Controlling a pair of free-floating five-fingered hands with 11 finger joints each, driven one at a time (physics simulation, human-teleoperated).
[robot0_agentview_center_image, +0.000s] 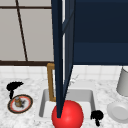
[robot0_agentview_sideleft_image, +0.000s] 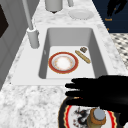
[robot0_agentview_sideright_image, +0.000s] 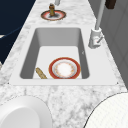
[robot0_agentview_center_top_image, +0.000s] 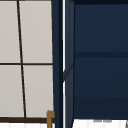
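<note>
Left hand (robot0_agentview_center_image: 13, 87) is where we start: it hovers at the far left of the desk (robot0_agentview_center_image: 32, 85), fingers straight and spread, gripping nothing. In the left side view the same hand (robot0_agentview_sideleft_image: 105, 92) lies flat just above the red-rimmed plate (robot0_agentview_sideleft_image: 75, 117), and on that plate stands a small brown jar (robot0_agentview_sideleft_image: 96, 118) with a grey lid, right under our palm. We judge this to be the reach stage, the hand poised over the jar but not closed on it; a next move would call for lowering and curling the fingers round the jar without tipping it. Right of the plate is the sink (robot0_agentview_sideleft_image: 50, 32), holding a second red-rimmed plate (robot0_agentview_sideleft_image: 63, 62) and a wooden tool (robot0_agentview_sideleft_image: 82, 56). Our right hand (robot0_agentview_center_image: 97, 116) hangs at the sink's near right corner, fingers curled on nothing, beside a white bowl (robot0_agentview_center_image: 119, 112) and a red ball (robot0_agentview_center_image: 67, 115).
</note>
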